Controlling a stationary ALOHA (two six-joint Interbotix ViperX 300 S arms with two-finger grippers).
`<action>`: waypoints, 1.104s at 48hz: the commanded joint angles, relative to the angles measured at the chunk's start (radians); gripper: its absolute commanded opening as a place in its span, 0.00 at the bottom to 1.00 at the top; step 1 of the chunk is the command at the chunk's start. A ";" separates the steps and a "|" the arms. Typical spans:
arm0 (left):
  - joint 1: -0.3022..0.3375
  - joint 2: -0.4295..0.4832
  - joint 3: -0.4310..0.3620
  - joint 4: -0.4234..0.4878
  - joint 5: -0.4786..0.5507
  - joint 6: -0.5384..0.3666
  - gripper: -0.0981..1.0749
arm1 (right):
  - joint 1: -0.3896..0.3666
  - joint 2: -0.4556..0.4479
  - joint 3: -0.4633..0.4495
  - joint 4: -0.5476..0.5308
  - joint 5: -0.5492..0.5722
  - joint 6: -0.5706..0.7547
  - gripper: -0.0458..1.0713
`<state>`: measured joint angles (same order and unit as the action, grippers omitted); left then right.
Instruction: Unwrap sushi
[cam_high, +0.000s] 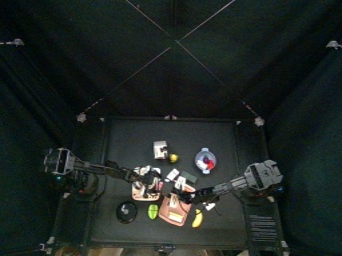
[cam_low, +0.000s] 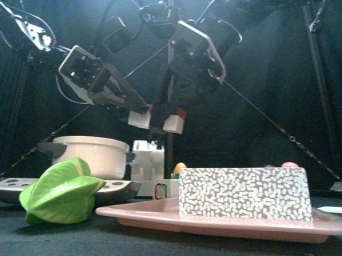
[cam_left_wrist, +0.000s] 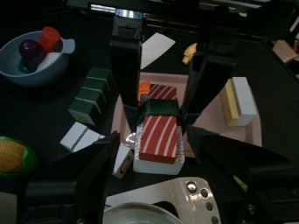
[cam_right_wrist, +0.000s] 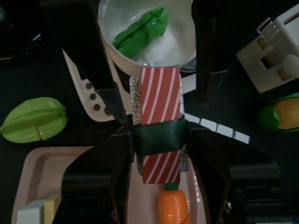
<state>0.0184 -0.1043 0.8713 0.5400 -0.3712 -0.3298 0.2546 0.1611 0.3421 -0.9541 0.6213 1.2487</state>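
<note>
The sushi (cam_left_wrist: 158, 136) is a red-and-white striped block with a dark green band around its middle. It is held in the air over the table's front middle (cam_high: 170, 184). My left gripper (cam_left_wrist: 158, 164) is open around the sushi. My right gripper (cam_right_wrist: 159, 150) is shut on the sushi (cam_right_wrist: 158, 101) at the green band. The two grippers meet tip to tip in the top view, the left (cam_high: 158, 183) and the right (cam_high: 182, 187). In the front view they hang side by side above the tray, the left (cam_low: 140, 118) and the right (cam_low: 174, 122).
A pink tray (cam_low: 241, 222) lies below with a speckled block (cam_low: 245, 193) on it. A green leaf toy (cam_low: 60, 190) and a white pot (cam_low: 94, 155) stand to the left. A bowl (cam_high: 205, 158) with toy food sits behind, corn (cam_right_wrist: 281, 114) and a carrot (cam_right_wrist: 173, 206) nearby.
</note>
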 joint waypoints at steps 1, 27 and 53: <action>0.002 -0.006 -0.025 0.003 -0.008 0.002 0.87 | -0.005 -0.020 -0.026 -0.005 -0.002 0.000 0.54; 0.002 -0.015 -0.020 0.031 -0.006 0.002 0.67 | -0.005 -0.018 -0.012 0.008 -0.002 0.003 0.62; 0.009 -0.020 -0.017 0.028 -0.002 0.000 0.67 | 0.015 -0.034 -0.003 0.014 0.117 0.002 0.90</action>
<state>0.0276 -0.1058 0.8713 0.5691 -0.3697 -0.3283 0.2623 0.1626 0.3482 -0.9388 0.7225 1.2487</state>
